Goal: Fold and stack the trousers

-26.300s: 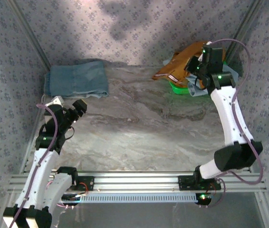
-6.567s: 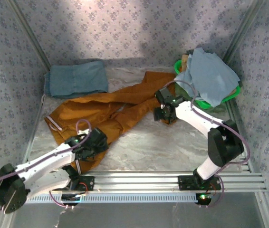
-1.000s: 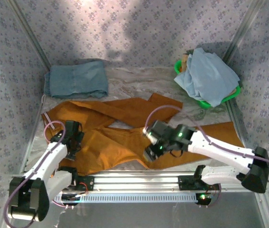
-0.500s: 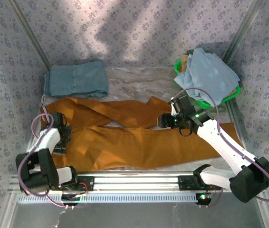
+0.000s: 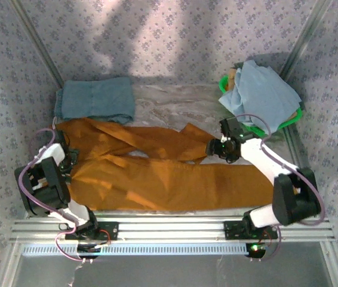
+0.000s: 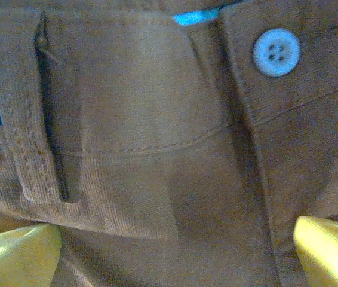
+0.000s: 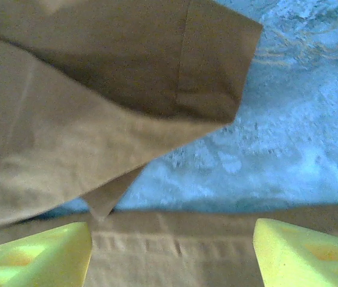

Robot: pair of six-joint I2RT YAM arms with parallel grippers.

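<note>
The rust-orange trousers (image 5: 157, 176) lie spread across the table, waist at the left and legs running right. One leg lies straight along the front. The other angles back, ending in a cuff (image 5: 196, 133). My left gripper (image 5: 66, 160) hovers open over the waistband (image 6: 133, 119), near a pale button (image 6: 275, 52) and a belt loop (image 6: 43, 113), with its yellow fingertips (image 6: 327, 251) wide apart. My right gripper (image 5: 213, 149) is open beside the cuff (image 7: 211, 66), with its fingertips (image 7: 34, 254) straddling a stitched hem (image 7: 169, 248) of the front leg.
A folded grey-blue denim pair (image 5: 95, 100) lies at the back left, just behind the waist. A green basket (image 5: 254, 128) at the back right holds a pale blue garment (image 5: 264, 92). Patterned walls close in the sides, and an aluminium rail (image 5: 169, 227) runs along the front.
My right gripper has moved from the front middle back to the upper leg's cuff and has widened. My left gripper has shifted back along the left edge. The trousers now lie flatter, drawn leftward.
</note>
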